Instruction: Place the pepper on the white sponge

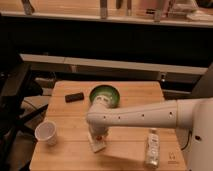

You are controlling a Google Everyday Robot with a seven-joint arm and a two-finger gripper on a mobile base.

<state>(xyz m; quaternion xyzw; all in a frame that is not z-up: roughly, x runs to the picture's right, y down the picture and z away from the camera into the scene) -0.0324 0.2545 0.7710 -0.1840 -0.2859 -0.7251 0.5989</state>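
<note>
**Gripper down over the white sponge, pepper barely showing**

At the far left of the wooden table (pixel 125 95) stands a white paper cup (pixel 46 133), upright near the front-left corner; its inside cannot be made out. Further back and to the right lies a small dark flat object (pixel 74 96), too dim to identify, well apart from the cup.

Near the middle of the table, the gripper (pixel 98 136) points down at the white sponge (pixel 97 144), which lies flat toward the front edge, slightly skewed. A small orange-red spot, the pepper (pixel 101 136), shows right at the lower end of the gripper, on or just above the sponge's top face. Whether it rests on the sponge or is held clear of it cannot be told. The fingers themselves are lost under the wrist and arm, so it cannot be told whether they are spread, closed, or pinching the pepper.

Behind the gripper sits the green bowl (pixel 107 93), its near rim partly covered by the wrist; the visible inside looks green and nothing in it can be made out.

The white arm (pixel 145 116) runs from the wrist to the right and off the frame's right side, hiding a strip of the table. In front of it, a white bottle with a whitish label (pixel 152 147) lies on its side toward the front-right corner, well apart from the sponge.
</note>
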